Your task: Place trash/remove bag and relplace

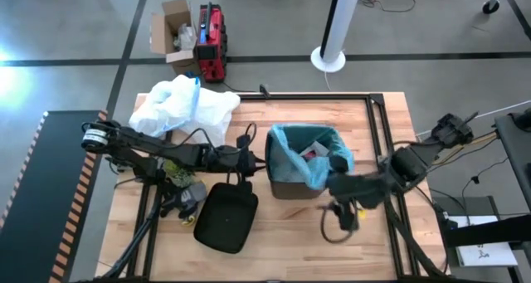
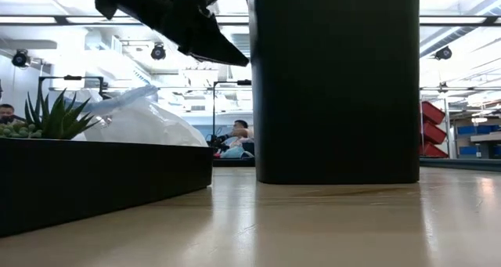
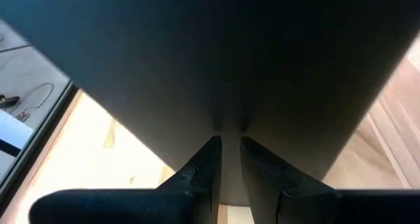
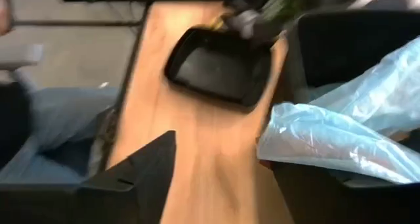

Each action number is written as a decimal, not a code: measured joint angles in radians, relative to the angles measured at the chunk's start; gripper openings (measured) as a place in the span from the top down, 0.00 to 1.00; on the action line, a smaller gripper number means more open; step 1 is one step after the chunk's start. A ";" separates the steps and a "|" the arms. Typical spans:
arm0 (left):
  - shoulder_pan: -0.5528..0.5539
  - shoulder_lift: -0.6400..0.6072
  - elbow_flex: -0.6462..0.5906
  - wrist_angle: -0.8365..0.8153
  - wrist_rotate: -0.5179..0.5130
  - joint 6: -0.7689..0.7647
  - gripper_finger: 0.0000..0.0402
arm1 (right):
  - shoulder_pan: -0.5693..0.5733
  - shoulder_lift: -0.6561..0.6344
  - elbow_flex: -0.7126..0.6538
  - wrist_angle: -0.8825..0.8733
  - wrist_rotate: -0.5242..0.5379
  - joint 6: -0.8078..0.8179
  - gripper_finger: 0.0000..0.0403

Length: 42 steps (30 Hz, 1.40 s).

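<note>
The tall dark plastic bin (image 1: 292,183) stands upright near the middle of the pale wooden table (image 1: 373,250), lined with the thin, crinkly, translucent light-blue plastic bag (image 1: 286,146), whose edge is folded out over the rim so that it stays open to take rubbish. A few small white and reddish wrappers (image 1: 314,148) lie inside it, so at least some of the trash seems already dropped in. The left gripper (image 1: 259,161) sits at the bin's left wall, fingers (image 3: 205,165) drawn close together with only a thin slit between them and the dark wall filling its wrist view; whether they pinch the rim or liner cannot be told, but the pose reads as steadying the bin. The right gripper (image 1: 338,186) hangs just beside the bin's right front corner, blurred; in its wrist view both dark fingers show, wide apart, with bare table beyond them and nothing between, so it looks parted and empty, probably clear of a drop or readying for the liner's rim. Left of the bin, a flat black plastic tray (image 1: 225,219) lies on the table beside a small green plant sprig (image 1: 176,173), and a white translucent plastic bag (image 1: 178,107) is heaped at the far left corner, seemingly waiting as the replacement
</note>
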 joint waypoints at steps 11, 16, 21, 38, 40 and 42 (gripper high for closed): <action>-0.004 0.000 0.000 0.011 -0.011 -0.005 0.90 | 0.105 0.000 0.000 -0.144 0.050 0.252 0.26; -0.004 0.000 0.000 0.003 -0.083 -0.003 0.91 | 0.109 0.003 0.000 -0.227 0.060 0.351 0.24; 0.000 0.000 0.000 -0.017 -0.114 -0.001 0.91 | 0.110 0.000 0.000 -0.225 0.056 0.356 0.23; -0.001 0.000 0.000 0.004 -0.113 -0.004 0.92 | 0.188 -0.040 -0.016 -0.012 0.553 0.045 0.23; -0.001 0.000 0.000 0.004 -0.113 -0.005 0.92 | 0.214 -0.045 -0.040 -0.005 0.609 0.075 0.23; -0.001 0.000 0.000 0.004 -0.113 -0.013 0.92 | 0.240 -0.046 -0.069 -0.001 0.645 0.142 0.23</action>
